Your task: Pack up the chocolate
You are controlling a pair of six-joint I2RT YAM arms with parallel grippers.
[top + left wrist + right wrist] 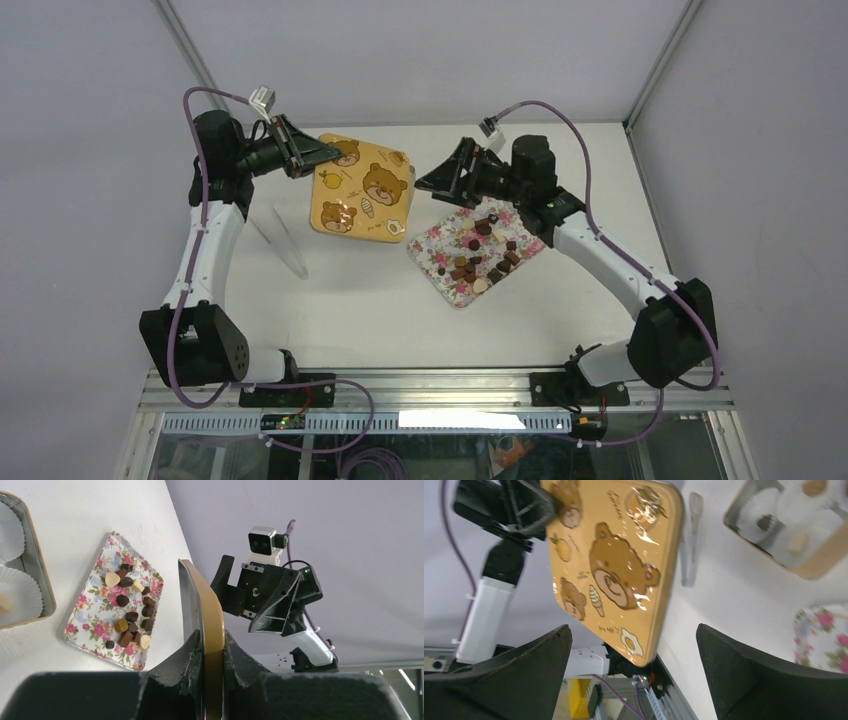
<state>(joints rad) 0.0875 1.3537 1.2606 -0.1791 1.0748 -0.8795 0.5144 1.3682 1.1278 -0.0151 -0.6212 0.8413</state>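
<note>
Several chocolates (pixel 487 255) in dark brown, tan and cream lie on a pink-flowered tray (pixel 435 250) right of centre; they also show in the left wrist view (pixel 131 610). My left gripper (pixel 325 153) is shut on the far-left corner of a yellow bear-printed tin lid (pixel 362 190) and holds it tilted; its rim (pixel 212 610) sits between the fingers. The tin base (pixel 804 565) with white paper cups (pixel 17 592) holds a few chocolates (pixel 765 522). My right gripper (pixel 432 183) is open and empty beside the lid's right edge.
A clear plastic utensil (pixel 280 240) lies on the white table left of the lid; it also shows in the right wrist view (pixel 689 540). The tin base is hidden under the lid in the top view. Grey walls surround the table.
</note>
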